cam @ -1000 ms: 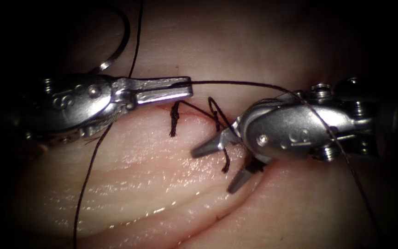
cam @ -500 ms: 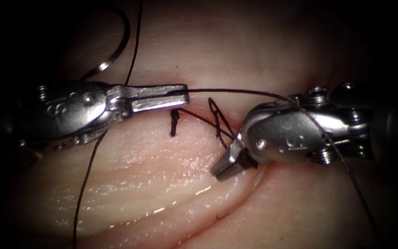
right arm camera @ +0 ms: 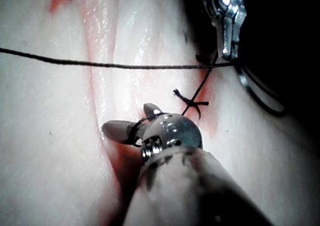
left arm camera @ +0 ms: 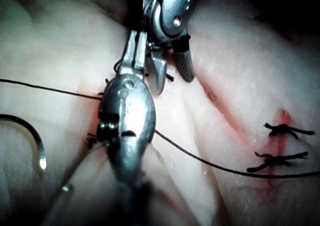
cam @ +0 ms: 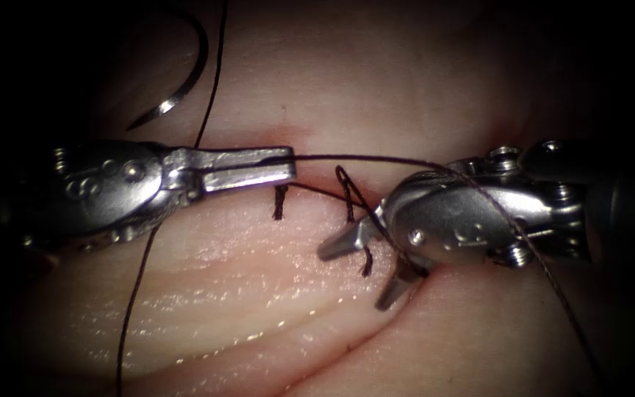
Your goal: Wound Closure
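The left tool [cam: 288, 163], jaws closed on the thread [cam: 376, 159], holds it taut above the cut [cam: 310, 192]. The right tool [cam: 358, 268], jaws spread and empty, straddles a short thread end [cam: 367, 261]. The needle [cam: 181, 70] lies free on the tissue [cam: 222, 294], up-left of the cut, nearer the left tool.

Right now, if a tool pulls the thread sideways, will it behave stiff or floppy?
Probably floppy: the thread hangs in a loose curve over the tissue. It runs straight only from the left tool, whose shut jaws hold it. The right tool is open, holding nothing. The needle lies free.
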{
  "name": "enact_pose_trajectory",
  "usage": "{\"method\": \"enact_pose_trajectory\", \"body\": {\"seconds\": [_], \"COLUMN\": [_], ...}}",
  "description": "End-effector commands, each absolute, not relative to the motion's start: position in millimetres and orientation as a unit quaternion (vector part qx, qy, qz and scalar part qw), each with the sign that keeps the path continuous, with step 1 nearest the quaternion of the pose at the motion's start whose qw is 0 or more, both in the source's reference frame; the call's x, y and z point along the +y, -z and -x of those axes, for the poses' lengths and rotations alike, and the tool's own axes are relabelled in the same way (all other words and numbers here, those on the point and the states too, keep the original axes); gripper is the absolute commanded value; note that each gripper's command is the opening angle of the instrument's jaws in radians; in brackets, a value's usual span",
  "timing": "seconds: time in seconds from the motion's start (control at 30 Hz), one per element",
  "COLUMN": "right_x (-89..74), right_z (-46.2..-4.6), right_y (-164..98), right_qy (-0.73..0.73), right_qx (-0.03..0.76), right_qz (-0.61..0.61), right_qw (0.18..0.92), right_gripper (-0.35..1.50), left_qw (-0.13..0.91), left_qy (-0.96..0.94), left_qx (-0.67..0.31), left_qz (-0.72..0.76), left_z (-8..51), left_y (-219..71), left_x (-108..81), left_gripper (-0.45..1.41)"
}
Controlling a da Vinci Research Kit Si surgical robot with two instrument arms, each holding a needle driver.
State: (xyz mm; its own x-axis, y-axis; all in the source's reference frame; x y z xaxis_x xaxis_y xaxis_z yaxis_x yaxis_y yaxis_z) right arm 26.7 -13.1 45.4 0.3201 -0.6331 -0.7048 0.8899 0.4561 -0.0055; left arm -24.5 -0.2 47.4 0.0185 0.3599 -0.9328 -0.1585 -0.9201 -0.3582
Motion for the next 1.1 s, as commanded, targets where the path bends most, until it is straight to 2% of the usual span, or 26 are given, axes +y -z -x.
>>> {"method": "enact_pose_trajectory", "body": {"seconds": [0.03,0.07,0.1,0.23,0.33,0.47,0.5,0.57,0.6,0.8,1.1], "right_x": [-12.6,-12.6,-12.3,-12.1,-12.2,-12.1,-12.0,-11.9,-11.8,-10.3,-8.5], "right_z": [-27.3,-27.3,-27.2,-27.1,-27.2,-27.3,-27.4,-27.5,-27.4,-27.2,-26.7], "right_y": [-45.9,-45.9,-46.2,-46.4,-46.3,-46.3,-46.3,-46.3,-46.1,-44.7,-41.6], "right_qy": [0.487,0.487,0.492,0.493,0.495,0.497,0.496,0.496,0.497,0.48,0.418], "right_qx": [0.321,0.321,0.309,0.306,0.304,0.299,0.299,0.298,0.296,0.286,0.391], "right_qz": [-0.195,-0.195,-0.191,-0.19,-0.189,-0.19,-0.19,-0.19,-0.191,-0.182,-0.211], "right_qw": [0.789,0.789,0.791,0.792,0.792,0.793,0.793,0.793,0.793,0.809,0.792], "right_gripper": [0.51,0.51,0.36,0.34,0.16,0.12,0.04,-0.28,-0.35,-0.35,-0.35], "left_qw": [0.186,0.186,0.185,0.185,0.184,0.184,0.184,0.183,0.181,0.181,0.164], "left_qy": [-0.696,-0.696,-0.697,-0.697,-0.698,-0.698,-0.698,-0.698,-0.699,-0.699,-0.72], "left_qx": [-0.073,-0.073,-0.072,-0.07,-0.069,-0.069,-0.069,-0.069,-0.066,-0.064,-0.068], "left_qz": [0.689,0.689,0.689,0.689,0.689,0.689,0.689,0.689,0.689,0.689,0.671], "left_z": [25.0,25.0,25.0,25.0,25.1,25.0,25.0,25.0,25.0,25.3,26.1], "left_y": [-47.9,-47.9,-48.0,-48.0,-48.0,-47.8,-47.8,-47.7,-47.5,-47.3,-47.5], "left_x": [-0.2,-0.2,-0.3,-0.6,-0.9,-1.3,-1.5,-1.7,-1.9,-4.2,-8.2], "left_gripper": [-0.45,-0.45,-0.45,-0.45,-0.45,-0.45,-0.45,-0.45,-0.45,-0.45,-0.45]}}
